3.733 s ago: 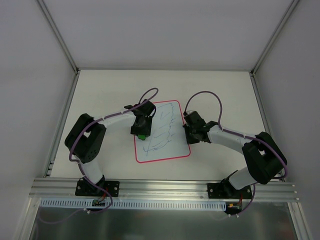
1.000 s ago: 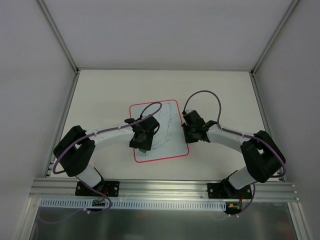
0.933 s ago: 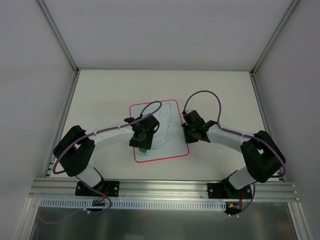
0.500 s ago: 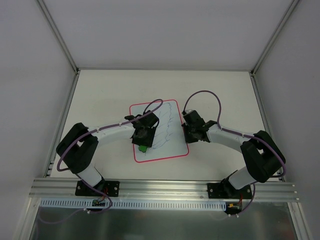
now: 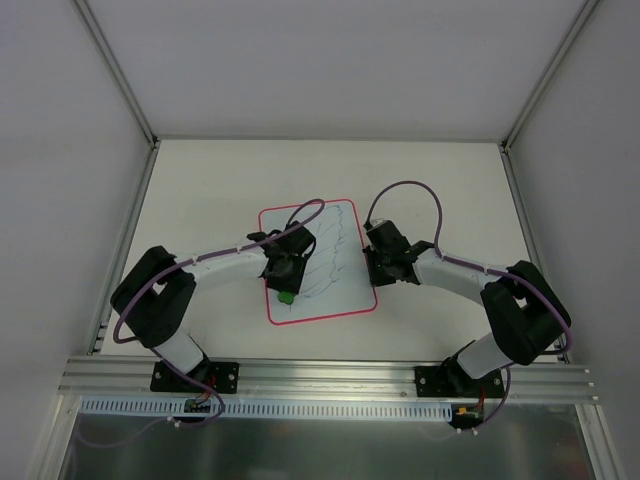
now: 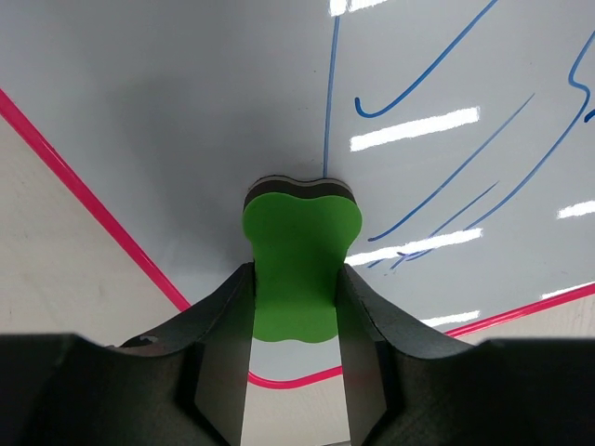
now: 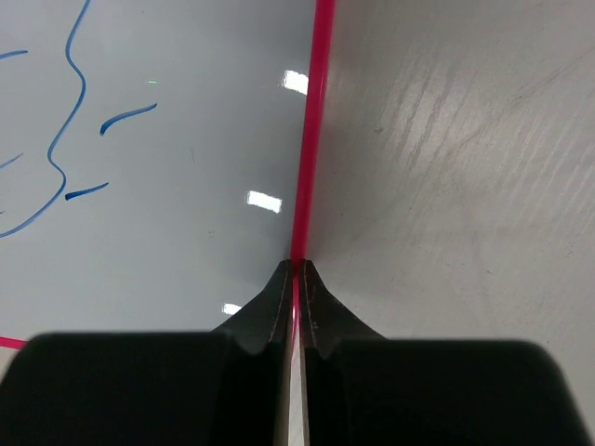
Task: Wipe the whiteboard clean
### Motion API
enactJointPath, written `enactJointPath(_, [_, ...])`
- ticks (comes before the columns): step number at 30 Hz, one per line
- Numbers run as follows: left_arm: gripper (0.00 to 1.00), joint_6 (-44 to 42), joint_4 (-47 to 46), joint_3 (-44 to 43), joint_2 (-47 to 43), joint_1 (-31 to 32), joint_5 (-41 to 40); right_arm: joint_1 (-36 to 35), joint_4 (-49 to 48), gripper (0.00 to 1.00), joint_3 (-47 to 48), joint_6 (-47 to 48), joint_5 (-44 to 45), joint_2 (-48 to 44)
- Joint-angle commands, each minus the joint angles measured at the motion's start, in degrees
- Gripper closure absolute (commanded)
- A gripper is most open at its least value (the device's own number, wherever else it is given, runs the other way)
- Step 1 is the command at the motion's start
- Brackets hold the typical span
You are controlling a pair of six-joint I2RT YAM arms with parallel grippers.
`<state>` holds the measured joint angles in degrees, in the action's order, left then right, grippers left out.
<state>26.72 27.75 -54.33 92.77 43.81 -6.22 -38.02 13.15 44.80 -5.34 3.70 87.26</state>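
**Board pinned at one edge, eraser gripped over the ink**

One table (image 5: pixel 200 180) carries one whiteboard (image 5: pixel 278 220), lying flat mid-table between the two arms. The right gripper (image 7: pixel 297 269) has its jaws pressed together, tips down on the board's right rim, apparently to stop the board sliding under the rubbing. The left gripper (image 6: pixel 296 271) is over the board's near-left part, jaws clamped narrowly on the waist of the single green block (image 6: pixel 299 232), whose dark pad faces the board. Several blue pen lines (image 6: pixel 330 93) remain, so erasing looks barely started.
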Motion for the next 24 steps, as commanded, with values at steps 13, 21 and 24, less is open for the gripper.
enactJointPath(13, [1.0,2.5,0.9,-4.4,5.8,5.4,4.5,-0.2,2.4,1.0,-1.3,0.2,-0.3,3.5])
enactJointPath(21, [1.0,4.3,2.7,-8.4,10.4,7.7,2.4,-0.1,2.4,1.0,-1.7,0.0,0.3,3.4])
enactJointPath(24, [1.0,7.3,4.7,-5.2,8.6,5.4,0.2,-0.1,2.5,1.0,-1.7,0.1,0.3,3.2])
